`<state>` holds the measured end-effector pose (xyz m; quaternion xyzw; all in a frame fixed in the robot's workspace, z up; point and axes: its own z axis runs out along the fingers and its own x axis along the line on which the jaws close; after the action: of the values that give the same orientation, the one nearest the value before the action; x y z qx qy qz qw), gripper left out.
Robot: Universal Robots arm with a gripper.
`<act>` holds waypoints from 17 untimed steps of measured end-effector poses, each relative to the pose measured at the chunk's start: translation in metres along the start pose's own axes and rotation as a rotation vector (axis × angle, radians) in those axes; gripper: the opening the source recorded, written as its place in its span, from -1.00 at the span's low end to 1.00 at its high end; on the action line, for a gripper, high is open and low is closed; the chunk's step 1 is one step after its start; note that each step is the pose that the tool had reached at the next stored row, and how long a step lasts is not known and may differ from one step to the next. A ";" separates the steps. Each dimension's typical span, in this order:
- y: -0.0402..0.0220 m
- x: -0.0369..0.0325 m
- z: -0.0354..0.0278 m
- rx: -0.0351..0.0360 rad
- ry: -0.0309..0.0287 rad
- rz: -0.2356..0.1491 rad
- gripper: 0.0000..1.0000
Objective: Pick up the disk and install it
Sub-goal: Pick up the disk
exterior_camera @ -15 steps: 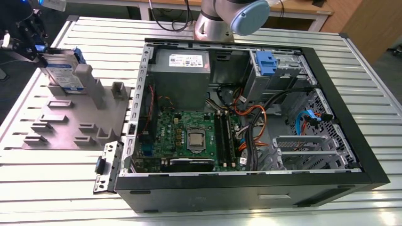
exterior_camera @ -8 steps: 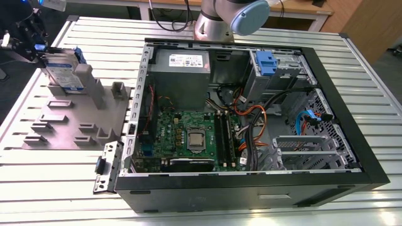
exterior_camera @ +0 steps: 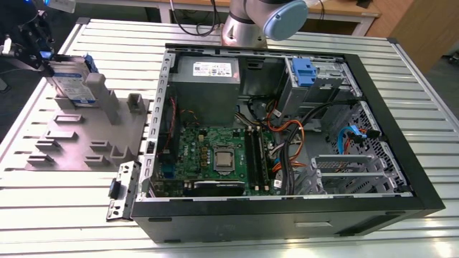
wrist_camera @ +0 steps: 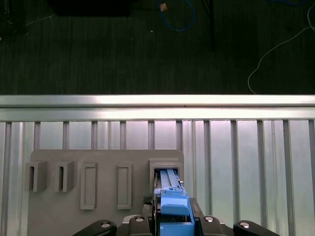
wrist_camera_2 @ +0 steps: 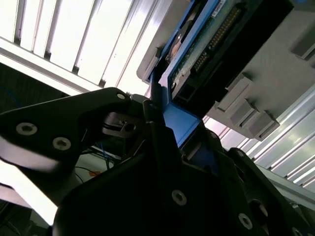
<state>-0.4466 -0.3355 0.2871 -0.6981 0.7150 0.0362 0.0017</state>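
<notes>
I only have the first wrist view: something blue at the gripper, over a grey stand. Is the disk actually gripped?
Observer: Not yet. In the second wrist view the gripper is still closing on the disk, with fingers on both sides of its end.
Operator: Where's the computer case?
Observer: The open case lies on the table, to the exterior view's right of the stand.
Operator: Any caddy in it?
Observer: A blue caddy sits at the case's far side, to the exterior view's right of the power supply.
</notes>
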 end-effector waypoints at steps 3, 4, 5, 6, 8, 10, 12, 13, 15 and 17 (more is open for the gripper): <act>0.0000 0.0000 0.0000 0.0000 0.0000 0.000 -0.27; 0.0000 0.0000 -0.0002 0.0000 -0.0001 0.000 -0.27; 0.0000 -0.0001 -0.0010 -0.0002 0.0000 0.000 -0.27; 0.0000 -0.0001 -0.0019 0.0001 0.0000 0.000 -0.27; 0.0002 -0.0002 -0.0040 0.0001 0.0002 0.000 -0.27; 0.0003 -0.0003 -0.0056 0.0000 0.0003 0.000 -0.27; 0.0004 -0.0004 -0.0074 0.0000 0.0003 0.000 -0.27; 0.0003 -0.0004 -0.0076 0.0002 0.0003 0.000 -0.27; 0.0004 -0.0005 -0.0085 -0.0001 0.0004 0.000 -0.27; 0.0005 -0.0006 -0.0102 0.0000 0.0004 0.000 -0.27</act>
<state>-0.4466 -0.3354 0.2973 -0.6983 0.7149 0.0360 0.0016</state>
